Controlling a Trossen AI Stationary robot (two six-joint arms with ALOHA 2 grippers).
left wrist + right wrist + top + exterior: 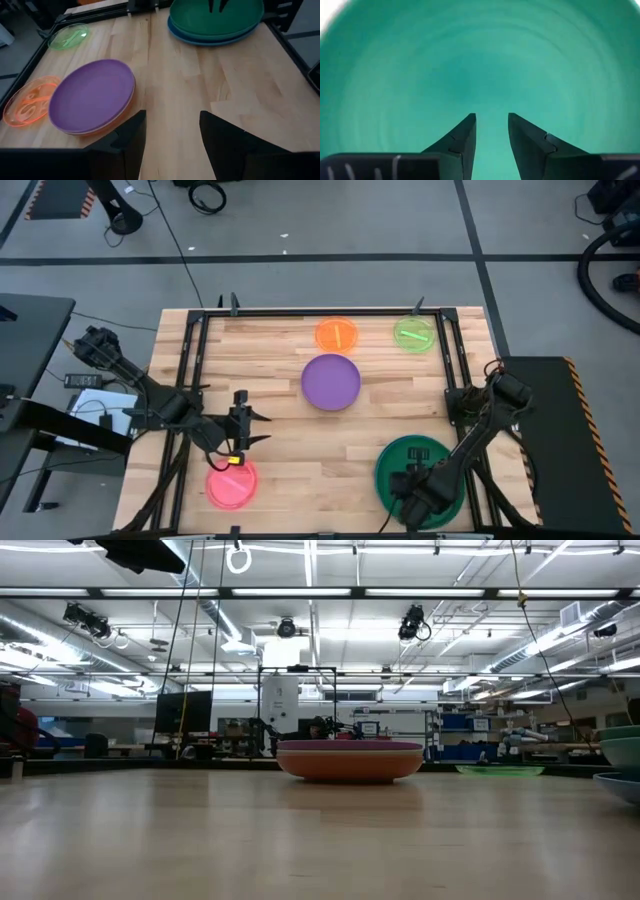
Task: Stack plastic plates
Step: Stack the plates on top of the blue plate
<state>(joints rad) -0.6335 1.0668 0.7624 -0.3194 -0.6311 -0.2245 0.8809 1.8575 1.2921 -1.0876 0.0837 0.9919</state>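
Where fingers (465, 145) part: green plate (480, 60) (close).

On my table: a dark green plate (420, 465) tops the large stack at the near right; a purple plate (331, 381) caps the middle stack; orange plate (336, 333) and lime plate (414, 334) lie far, pink plate (231, 484) near left.

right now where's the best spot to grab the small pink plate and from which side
Take the pink plate by its rim, coming from above with one finger inside and one outside the edge. It lies flat on the table, so nothing can slip under it. The left hand, open, sits closest to its far edge.
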